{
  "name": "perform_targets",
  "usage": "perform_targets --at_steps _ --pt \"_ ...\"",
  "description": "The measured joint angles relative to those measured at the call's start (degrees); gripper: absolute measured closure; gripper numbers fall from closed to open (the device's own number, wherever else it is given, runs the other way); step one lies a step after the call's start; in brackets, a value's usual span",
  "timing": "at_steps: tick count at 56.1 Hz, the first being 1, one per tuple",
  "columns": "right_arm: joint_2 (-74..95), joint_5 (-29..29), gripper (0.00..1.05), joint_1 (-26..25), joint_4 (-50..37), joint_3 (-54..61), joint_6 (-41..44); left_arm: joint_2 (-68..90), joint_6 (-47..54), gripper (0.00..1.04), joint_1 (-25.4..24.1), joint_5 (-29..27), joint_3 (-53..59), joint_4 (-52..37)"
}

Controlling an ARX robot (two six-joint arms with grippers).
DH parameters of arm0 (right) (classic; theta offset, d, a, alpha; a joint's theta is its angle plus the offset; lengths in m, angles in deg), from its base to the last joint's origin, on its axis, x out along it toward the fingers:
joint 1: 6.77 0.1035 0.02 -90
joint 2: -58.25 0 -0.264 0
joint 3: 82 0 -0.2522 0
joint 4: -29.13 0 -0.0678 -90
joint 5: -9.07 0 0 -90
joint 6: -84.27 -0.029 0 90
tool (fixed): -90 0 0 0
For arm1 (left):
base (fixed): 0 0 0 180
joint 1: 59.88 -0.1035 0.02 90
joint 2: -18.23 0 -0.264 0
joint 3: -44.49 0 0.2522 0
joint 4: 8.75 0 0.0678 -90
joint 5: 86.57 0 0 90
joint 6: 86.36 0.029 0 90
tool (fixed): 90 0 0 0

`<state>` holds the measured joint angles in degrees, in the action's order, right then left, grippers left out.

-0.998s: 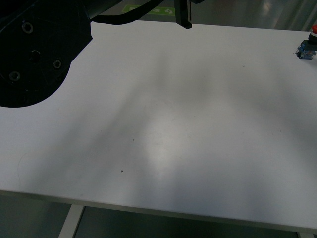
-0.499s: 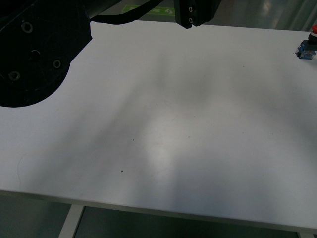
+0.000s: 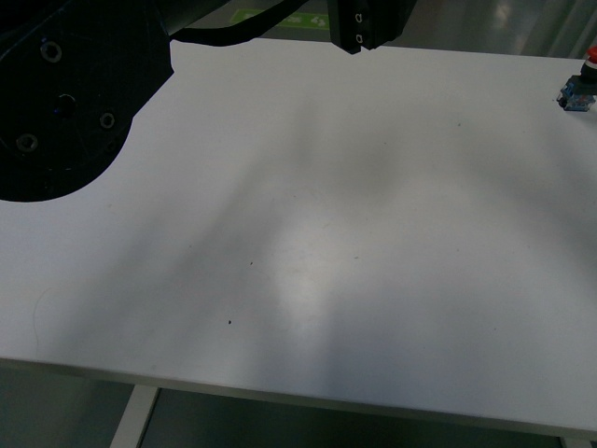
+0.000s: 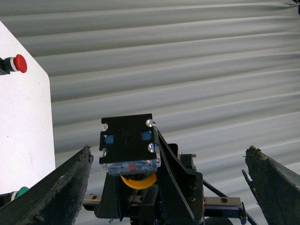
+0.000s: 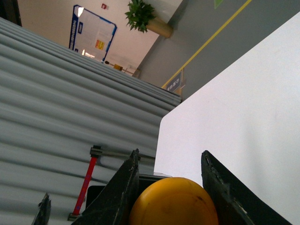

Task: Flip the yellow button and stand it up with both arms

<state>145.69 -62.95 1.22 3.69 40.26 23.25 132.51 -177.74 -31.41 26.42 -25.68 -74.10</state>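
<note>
Got the yellow button (image 4: pixel 129 150) clamped in the right gripper (image 5: pixel 171 178), with the left gripper (image 4: pixel 167 150) splayed wide open, plus a red button (image 3: pixel 580 86) out at 2 o'clock on the worktop (image 3: pixel 373 280).

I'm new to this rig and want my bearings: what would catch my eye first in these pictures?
The yellow button is most striking: the right hand grips it near the cap, off the table, its blue-and-black block facing the open left hand. In the front view, the left arm fills the upper left corner with its black casing, and a red-capped switch sits at the table's far right edge.
</note>
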Motion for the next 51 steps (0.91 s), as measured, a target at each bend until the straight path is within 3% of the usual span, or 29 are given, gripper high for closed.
perform_targets --at_steps 14,15,17,19,21,24,29,33,45,51 --pt "0.11 1.25 0.71 -3.72 0.42 -2.25 0.72 -0.13 0.61 0.07 0.11 -1.29 0.00 0.37" --pt "0.11 1.25 0.71 -3.96 0.55 -2.25 0.81 -1.01 4.17 0.10 0.70 -5.99 0.13 3.13" --pt "0.11 1.31 0.71 -4.20 0.72 -2.25 0.83 -4.87 15.61 0.19 1.16 -21.77 2.08 14.05" --pt "0.11 1.53 0.71 -4.28 0.79 -2.25 0.90 -6.80 21.35 0.23 1.16 -26.16 3.61 17.64" --pt "0.11 1.77 0.71 -4.44 0.90 -2.23 0.98 -12.11 39.39 0.32 0.50 -39.30 8.90 23.04" --pt "0.09 1.86 0.71 -4.92 0.90 -2.23 1.05 -16.72 53.90 0.42 -1.20 -45.75 14.29 23.08" --pt "-0.02 1.90 0.71 -5.49 0.81 -2.23 1.25 -22.45 72.02 0.56 -4.59 -45.94 21.16 21.64" --pt "-0.02 2.51 0.71 -5.66 0.79 -2.21 1.29 -25.88 80.61 0.67 -7.06 -44.78 25.73 20.83" --pt "-0.11 3.85 0.71 -6.86 0.33 -1.73 1.51 -35.21 88.89 1.01 -11.72 -38.66 36.98 20.22" --pt "-0.22 3.82 0.71 -7.72 0.24 -1.20 1.68 -39.52 90.01 1.01 -14.23 -36.70 40.65 20.44"
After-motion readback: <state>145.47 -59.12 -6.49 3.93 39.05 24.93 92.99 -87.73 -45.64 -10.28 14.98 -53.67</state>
